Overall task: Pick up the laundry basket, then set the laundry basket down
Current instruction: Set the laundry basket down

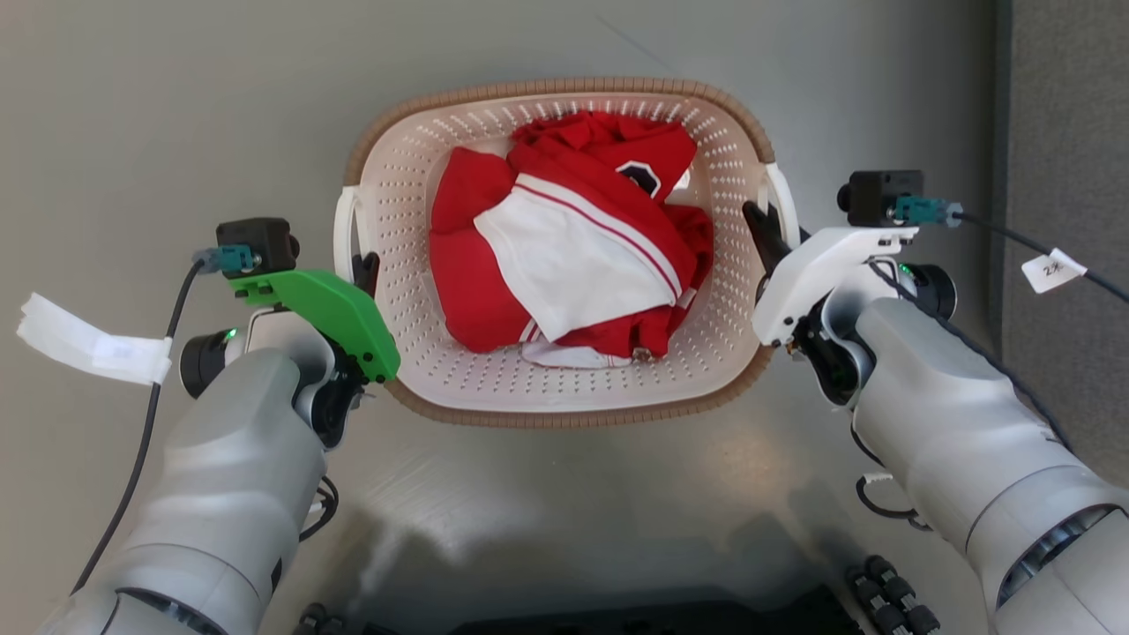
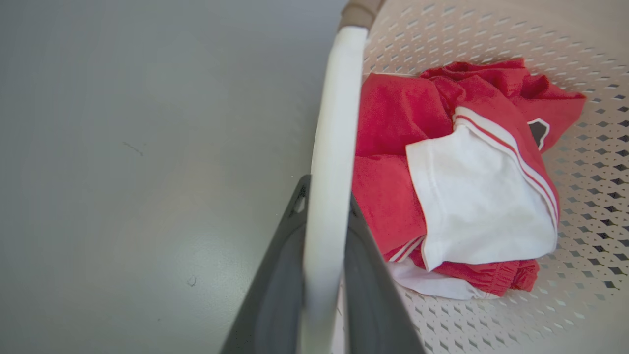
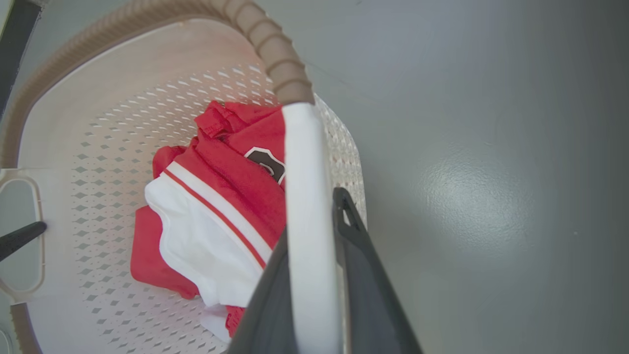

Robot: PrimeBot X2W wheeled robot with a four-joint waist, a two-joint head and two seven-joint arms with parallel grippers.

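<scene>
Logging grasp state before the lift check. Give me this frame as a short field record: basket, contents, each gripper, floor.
basket: laundry basket, cream, perforated, brown rim
contents: red and white clothes, bunched
left: left gripper shut on left handle, one finger each side
right: right gripper shut on right handle, likewise
surface: grey floor
lifted: cannot tell

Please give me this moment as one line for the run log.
left gripper: shut on left handle | right gripper: shut on right handle | laundry basket: red and white clothes inside | lifted: cannot tell
</scene>
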